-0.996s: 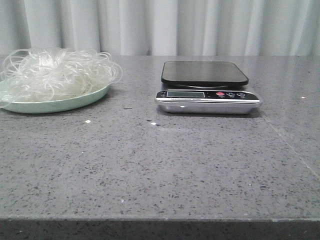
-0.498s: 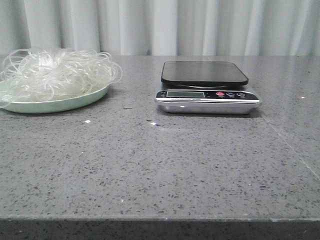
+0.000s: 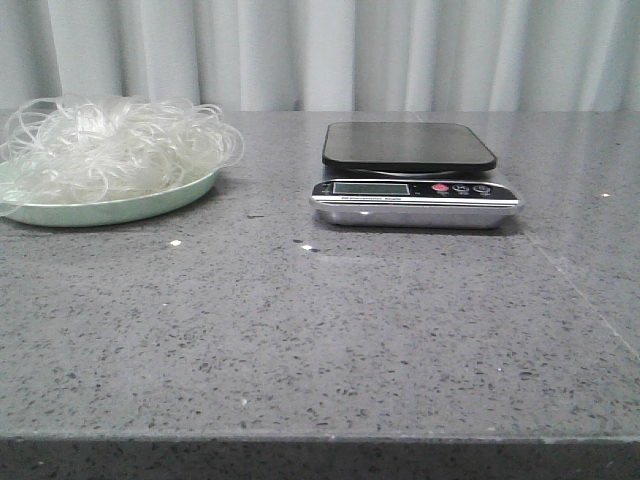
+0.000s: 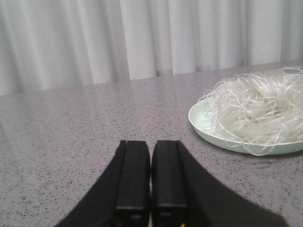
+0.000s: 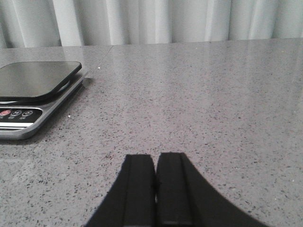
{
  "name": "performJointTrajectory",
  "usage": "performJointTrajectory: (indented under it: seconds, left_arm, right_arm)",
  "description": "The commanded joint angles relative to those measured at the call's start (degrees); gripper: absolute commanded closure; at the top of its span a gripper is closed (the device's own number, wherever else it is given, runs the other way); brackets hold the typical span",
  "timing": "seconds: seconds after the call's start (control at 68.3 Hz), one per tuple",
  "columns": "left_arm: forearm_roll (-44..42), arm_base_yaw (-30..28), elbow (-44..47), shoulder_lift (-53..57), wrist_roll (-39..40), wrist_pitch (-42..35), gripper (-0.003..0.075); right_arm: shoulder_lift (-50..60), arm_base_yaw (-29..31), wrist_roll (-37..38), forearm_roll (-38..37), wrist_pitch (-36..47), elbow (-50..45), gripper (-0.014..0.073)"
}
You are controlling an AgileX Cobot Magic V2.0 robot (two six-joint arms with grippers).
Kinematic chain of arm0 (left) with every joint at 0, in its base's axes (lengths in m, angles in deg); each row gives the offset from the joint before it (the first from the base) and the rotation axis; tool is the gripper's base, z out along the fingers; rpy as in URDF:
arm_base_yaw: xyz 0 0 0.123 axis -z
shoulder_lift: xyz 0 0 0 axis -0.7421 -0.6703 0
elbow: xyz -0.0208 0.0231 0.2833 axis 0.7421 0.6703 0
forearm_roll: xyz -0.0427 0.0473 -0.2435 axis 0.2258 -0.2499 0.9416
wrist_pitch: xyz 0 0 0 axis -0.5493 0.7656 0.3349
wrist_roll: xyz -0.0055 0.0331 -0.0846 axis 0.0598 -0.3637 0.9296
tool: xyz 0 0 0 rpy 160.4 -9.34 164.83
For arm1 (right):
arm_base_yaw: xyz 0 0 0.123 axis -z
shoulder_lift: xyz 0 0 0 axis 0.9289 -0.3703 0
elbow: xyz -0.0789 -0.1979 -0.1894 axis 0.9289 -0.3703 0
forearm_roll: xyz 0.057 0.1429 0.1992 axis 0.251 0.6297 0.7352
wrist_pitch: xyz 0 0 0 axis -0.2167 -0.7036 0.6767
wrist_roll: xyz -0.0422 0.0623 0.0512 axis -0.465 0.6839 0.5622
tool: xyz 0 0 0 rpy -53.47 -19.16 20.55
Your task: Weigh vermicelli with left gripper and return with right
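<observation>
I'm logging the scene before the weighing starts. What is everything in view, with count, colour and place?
vermicelli: one tangle, translucent whitish, heaped on the plate at the table's left
plate: one, pale green, left side of the table
scale: one, black platform with silver base, right of centre, nothing on it
table: one, grey speckled
curtain: white, behind the table
left gripper: one, black, shut, beside the plate
right gripper: one, black, shut, beside the scale

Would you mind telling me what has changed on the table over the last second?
Nothing has visibly changed. The vermicelli lies heaped on the green plate, the scale platform is bare, and neither arm shows in the front view.
</observation>
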Motion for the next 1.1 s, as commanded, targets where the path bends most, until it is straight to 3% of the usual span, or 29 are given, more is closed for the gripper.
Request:
performJointTrajectory:
  seconds: [0.0, 0.41, 0.674, 0.82, 1.084]
  left_arm:
    - [0.18, 0.57, 0.46, 1.09, 0.43, -4.35, 0.0586]
    - [0.79, 0.57, 0.46, 1.09, 0.43, -5.16, 0.0586]
    - [8.44, 0.57, -1.97, 1.09, 0.43, -19.15, 0.0586]
    - [8.24, 0.57, -13.32, -0.58, 0.43, -12.98, 0.0586]
    - [7.07, 0.57, -45.45, -19.01, 0.06, 10.75, 0.0583]
  right_arm:
    - [0.93, 0.02, -0.26, -0.03, 5.07, 0.42, 0.0443]
    - [0.93, 0.02, -0.26, -0.02, 5.61, 0.42, 0.0443]
    - [0.93, 0.02, -0.26, -0.02, 5.76, 0.42, 0.0443]
    - [0.93, 0.02, -0.26, -0.02, 5.76, 0.42, 0.0443]
    - [0.93, 0.02, -0.26, -0.02, 5.76, 0.42, 0.0443]
